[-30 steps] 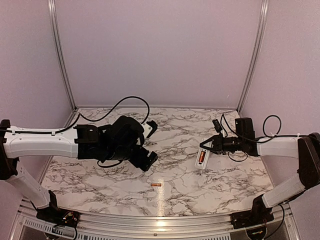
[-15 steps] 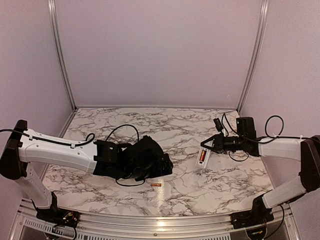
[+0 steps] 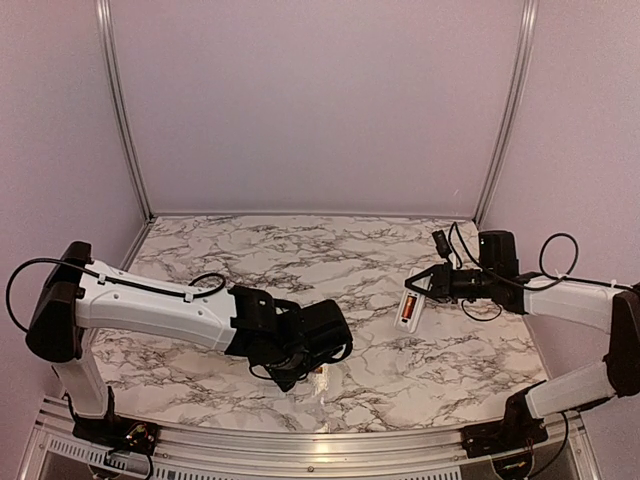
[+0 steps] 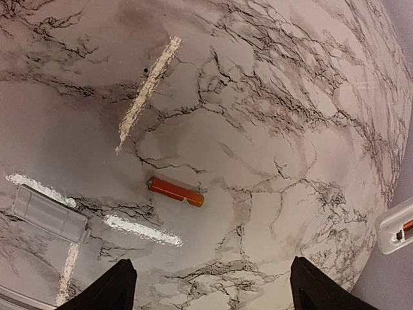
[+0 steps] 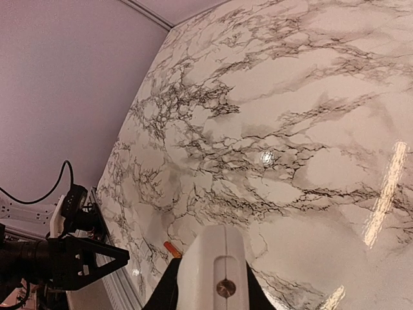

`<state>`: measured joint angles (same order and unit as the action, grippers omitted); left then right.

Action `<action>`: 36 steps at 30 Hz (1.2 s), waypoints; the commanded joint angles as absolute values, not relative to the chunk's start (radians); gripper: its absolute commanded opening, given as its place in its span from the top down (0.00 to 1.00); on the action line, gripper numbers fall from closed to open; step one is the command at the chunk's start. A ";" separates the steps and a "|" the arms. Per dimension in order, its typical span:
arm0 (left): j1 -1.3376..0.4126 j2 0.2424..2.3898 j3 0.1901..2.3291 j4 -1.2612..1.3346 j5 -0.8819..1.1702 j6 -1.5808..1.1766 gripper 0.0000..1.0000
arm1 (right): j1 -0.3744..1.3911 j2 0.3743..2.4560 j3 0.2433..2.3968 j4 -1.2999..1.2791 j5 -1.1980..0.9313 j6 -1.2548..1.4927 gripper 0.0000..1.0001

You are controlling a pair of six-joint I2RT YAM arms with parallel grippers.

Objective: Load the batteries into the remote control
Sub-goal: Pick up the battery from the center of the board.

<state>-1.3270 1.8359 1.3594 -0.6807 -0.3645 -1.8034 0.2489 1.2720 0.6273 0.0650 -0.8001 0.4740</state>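
Two grippers, so starting with the left gripper (image 4: 210, 270): it's down low over the table (image 3: 250, 250) near the front edge, jaws spread wide with nothing in them. In the left wrist view both fingers (image 4: 119, 290) sit at the bottom corners. The loose battery (image 4: 175, 191) lies flat on the marble just ahead of them, a bit left of the centre line and touching neither finger. It's orange-red and lies at a slight slant.

Further left of it there's a small pale grey rectangular plate (image 4: 48, 212) lying flat on the table, apart from the battery.

Right gripper (image 3: 425, 288) is over on the right side, well apart from the left one. It's clamped on one end of the remote (image 3: 402, 325), and in the right wrist view the white end sits snug between the dark fingers. The remote hangs back-side up and tilted, so you can see the recess with a second battery (image 3: 407, 308) already in it. Can't tell if its low end touches the marble or just hovers above it.

From the left wrist view the remote just peeks in at the right edge, well away from the loose battery.
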 commanded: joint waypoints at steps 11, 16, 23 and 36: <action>-1.263 2.009 1.494 -0.792 -0.317 -1.772 0.35 | 0.241 1.262 0.674 0.028 -0.796 0.440 1.00; -1.233 2.036 1.493 -0.777 -0.289 -1.754 0.43 | 0.231 1.262 0.673 0.026 -0.799 0.440 1.00; -1.223 2.078 1.515 -0.763 -0.267 -1.725 0.46 | 0.220 1.269 0.670 0.029 -0.806 0.438 1.00; -1.203 2.126 1.520 -0.759 -0.222 -1.714 0.56 | 0.198 1.277 0.668 0.039 -0.817 0.445 1.00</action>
